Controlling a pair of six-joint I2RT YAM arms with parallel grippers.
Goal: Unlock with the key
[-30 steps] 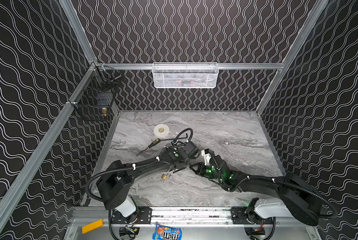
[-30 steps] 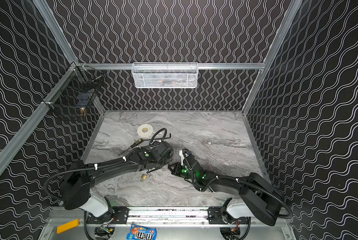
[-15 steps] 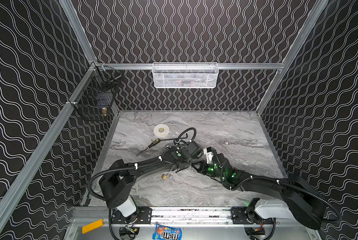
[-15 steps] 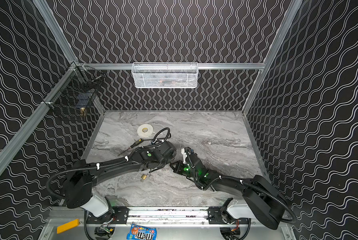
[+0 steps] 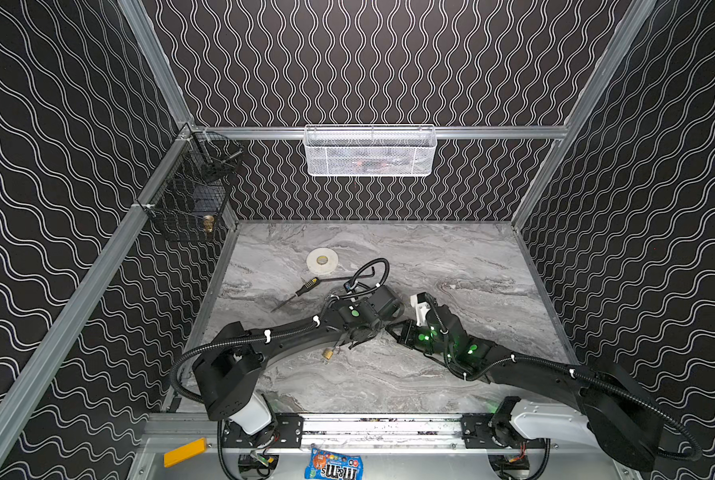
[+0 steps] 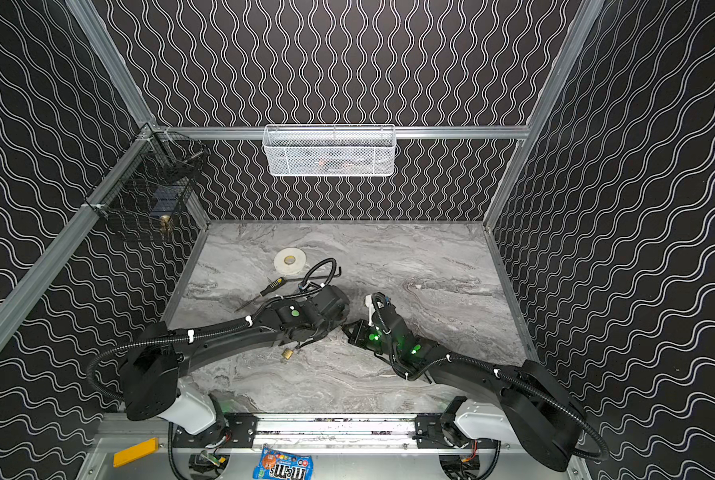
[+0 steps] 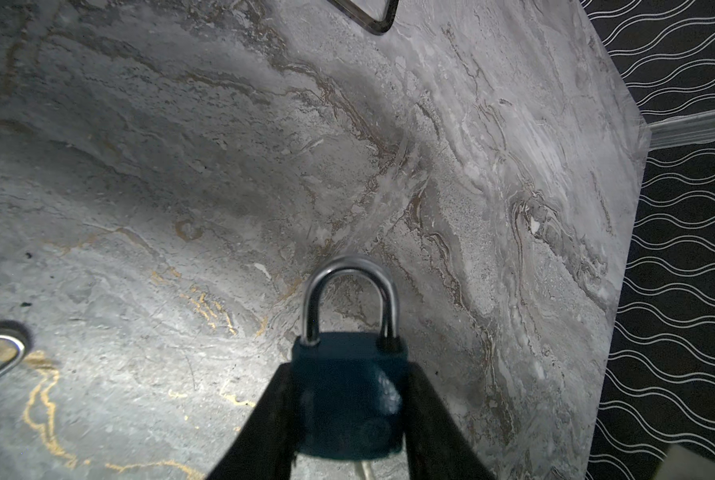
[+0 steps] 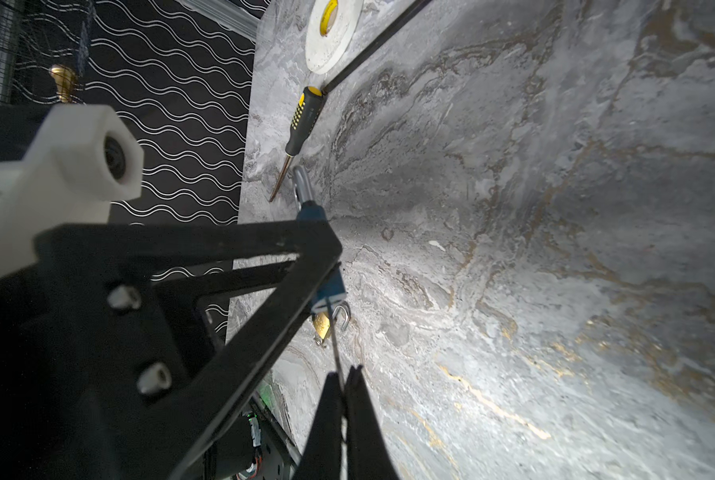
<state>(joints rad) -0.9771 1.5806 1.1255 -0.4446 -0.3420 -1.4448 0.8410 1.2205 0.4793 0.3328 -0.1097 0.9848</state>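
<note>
My left gripper point(image 7: 347, 370) is shut on a blue padlock point(image 7: 347, 399), one finger on each side of its body, and holds it well above the marble table with its steel shackle point(image 7: 349, 270) pointing away. My right gripper point(image 8: 343, 374) is shut on the key point(image 8: 334, 336), seen edge-on as a thin blade. The blade runs up to the underside of the blue padlock point(image 8: 330, 286). In both top views the two grippers meet tip to tip at mid-table, left gripper point(image 5: 378, 328) point(image 6: 334, 326) and right gripper point(image 5: 394, 331) point(image 6: 346, 328); the padlock is hidden between them.
A small brass padlock point(image 5: 327, 353) point(image 8: 321, 324) lies on the table under the left arm. Behind the arms lie a screwdriver point(image 5: 306, 287), a black hex key point(image 5: 360, 277) and a white tape roll point(image 5: 321, 261). A black wire basket point(image 5: 189, 199) and a white mesh basket point(image 5: 370, 151) hang on the walls.
The right gripper has drifted a little towards the back right; the left has hardly moved. Neither grip has changed.
</note>
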